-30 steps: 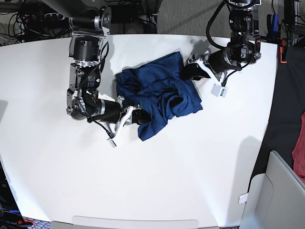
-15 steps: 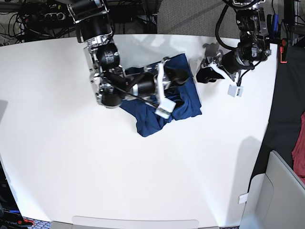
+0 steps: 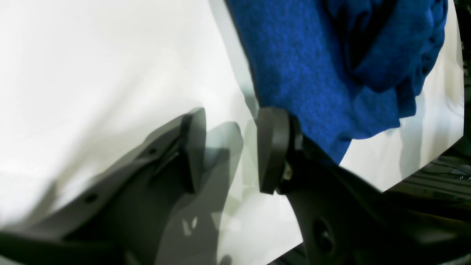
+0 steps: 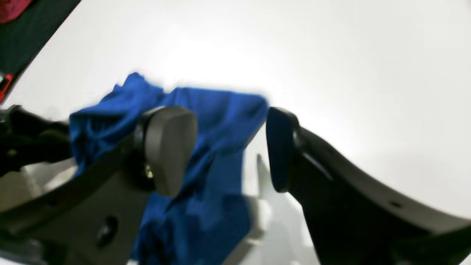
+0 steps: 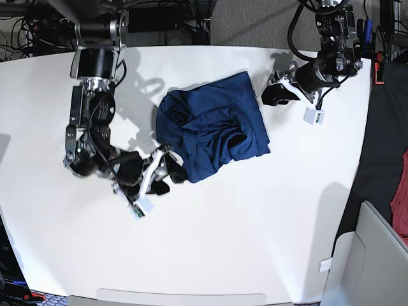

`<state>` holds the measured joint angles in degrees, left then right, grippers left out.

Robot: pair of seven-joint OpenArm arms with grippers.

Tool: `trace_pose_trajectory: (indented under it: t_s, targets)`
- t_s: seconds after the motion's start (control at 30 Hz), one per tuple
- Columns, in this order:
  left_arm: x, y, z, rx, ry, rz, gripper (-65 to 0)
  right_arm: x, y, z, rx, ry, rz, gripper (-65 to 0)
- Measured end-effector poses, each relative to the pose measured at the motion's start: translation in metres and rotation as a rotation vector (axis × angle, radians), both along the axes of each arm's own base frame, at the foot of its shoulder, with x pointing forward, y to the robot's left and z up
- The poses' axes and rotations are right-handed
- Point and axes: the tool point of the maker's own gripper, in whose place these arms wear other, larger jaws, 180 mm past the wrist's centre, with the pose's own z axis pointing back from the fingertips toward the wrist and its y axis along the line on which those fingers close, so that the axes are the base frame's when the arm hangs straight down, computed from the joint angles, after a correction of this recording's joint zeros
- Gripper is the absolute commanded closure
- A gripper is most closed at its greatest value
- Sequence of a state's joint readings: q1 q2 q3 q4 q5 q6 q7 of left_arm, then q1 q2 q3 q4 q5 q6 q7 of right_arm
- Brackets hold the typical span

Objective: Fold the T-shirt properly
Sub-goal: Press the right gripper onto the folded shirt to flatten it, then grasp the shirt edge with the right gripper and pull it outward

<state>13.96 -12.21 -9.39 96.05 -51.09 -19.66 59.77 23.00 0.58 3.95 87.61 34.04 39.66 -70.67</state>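
Note:
The dark blue T-shirt [image 5: 213, 124] lies in a loose, crumpled bundle at the table's middle. My right gripper [image 5: 167, 175] hovers at the bundle's near-left corner. In the right wrist view that gripper [image 4: 224, 147] is open, with the blurred T-shirt [image 4: 220, 110] lying beyond the gap and nothing pinched. My left gripper [image 5: 273, 94] hovers just off the shirt's far-right edge. Seen from the left wrist, the left gripper [image 3: 230, 147] is open over bare white table, and the T-shirt [image 3: 312, 55] lies beside one finger [image 3: 274, 147].
The white table [image 5: 255, 223] stretches wide in front of the shirt. A red cloth [image 5: 401, 204] hangs at the right edge over dark material. A white bin [image 5: 370, 255] stands at the lower right. Cables [image 5: 38, 25] crowd the back edge.
My right arm swept over the shirt, then drew back to its near-left corner, and its jaws opened. The shirt now lies about as spread as before. My left gripper shifted slightly away to the right.

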Motion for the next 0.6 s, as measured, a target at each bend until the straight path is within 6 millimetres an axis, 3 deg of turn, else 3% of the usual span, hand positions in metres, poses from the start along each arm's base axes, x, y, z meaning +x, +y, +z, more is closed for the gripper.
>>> trace_pose_trajectory:
  t_s: [0.07, 0.23, 0.4, 0.6]
  targets:
    - [0.000, -0.001, 0.000, -0.001, 0.000, 0.000, -22.8, 0.012, 0.002, 0.005, -0.011, -0.008, 0.000, -34.8]
    - [0.000, -0.011, 0.000, -0.030, -0.001, 0.002, -22.8, 0.029, 0.007, -0.024, -0.027, 0.076, -0.033, -34.8]
    - [-0.002, -0.006, -0.001, -0.020, 0.002, 0.008, -22.8, 0.026, 0.033, -0.053, 0.044, 0.154, -0.026, -34.8]
    - [-0.003, -0.007, -0.001, -0.022, 0.003, 0.007, -22.8, 0.024, 0.043, -0.079, 0.109, 0.213, -0.047, -34.8]
